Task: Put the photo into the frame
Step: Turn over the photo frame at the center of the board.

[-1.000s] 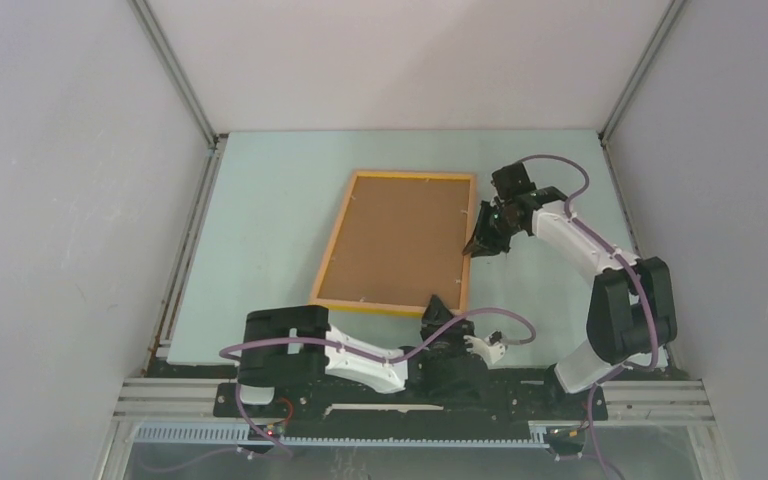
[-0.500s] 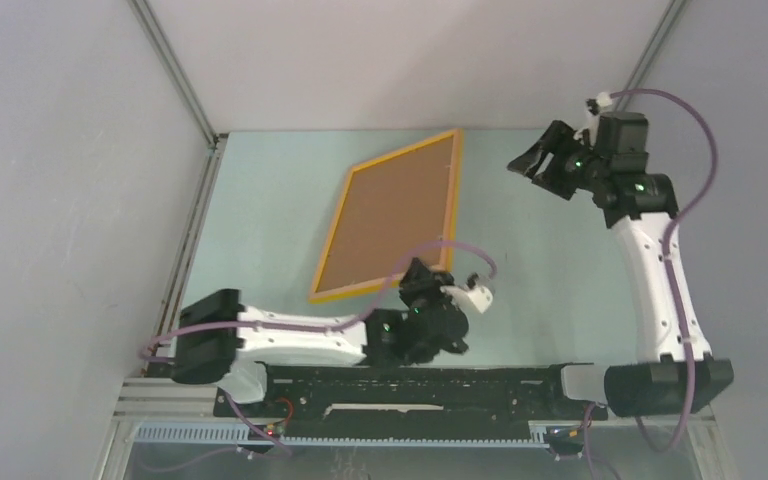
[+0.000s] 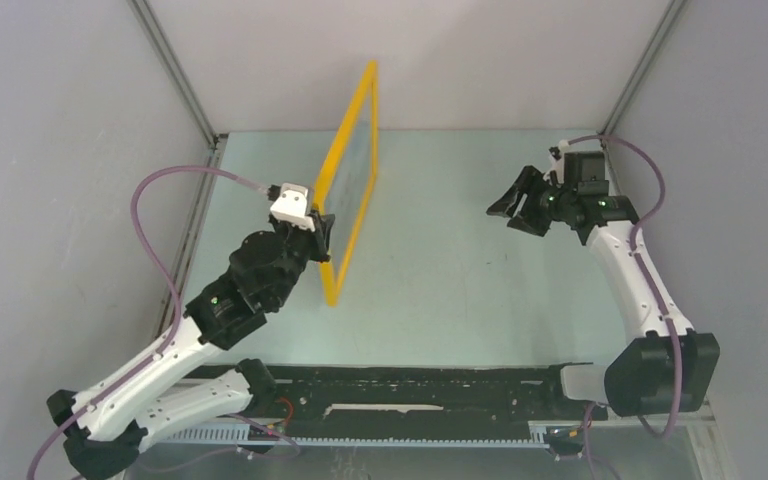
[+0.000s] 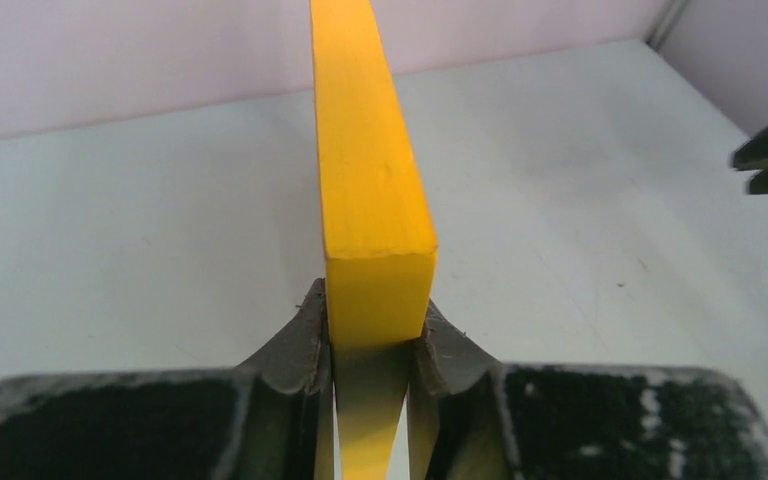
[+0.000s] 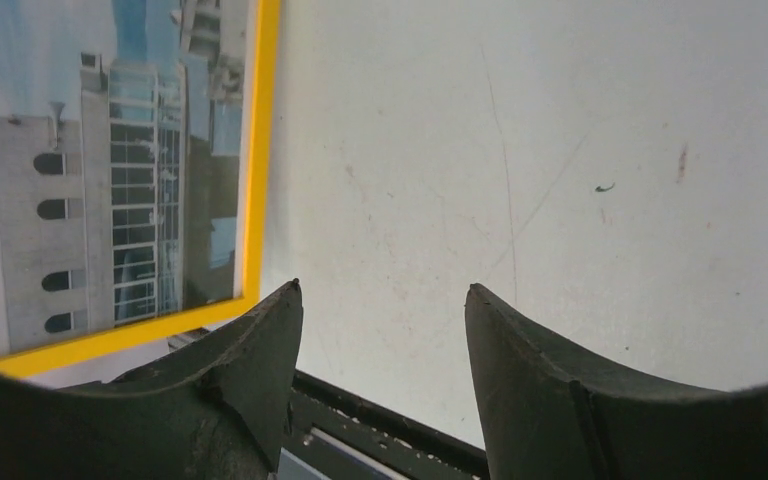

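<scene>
The frame [image 3: 345, 190], with its thin yellow rim, stands upright on edge over the left half of the table. My left gripper [image 3: 322, 238] is shut on its near upright side. In the left wrist view the yellow rim [image 4: 365, 180] sits clamped between both fingers of the left gripper [image 4: 375, 340]. The photo [image 5: 90, 180] of pale buildings and blue sky shows behind the pane in the right wrist view, bordered by the frame's rim [image 5: 260, 150]. My right gripper [image 3: 505, 215] hangs open to the right, apart from the frame, and between the fingers of the right gripper [image 5: 380, 300] there is nothing.
The pale green table [image 3: 440, 280] is walled by grey panels on three sides, with metal posts at the back corners. A black mounting rail [image 3: 410, 380] runs along the near edge.
The frame went from lying back-up on the table to standing on edge, carried left by my left arm. My right gripper opened, let go of the frame and pulled away to the right.
</scene>
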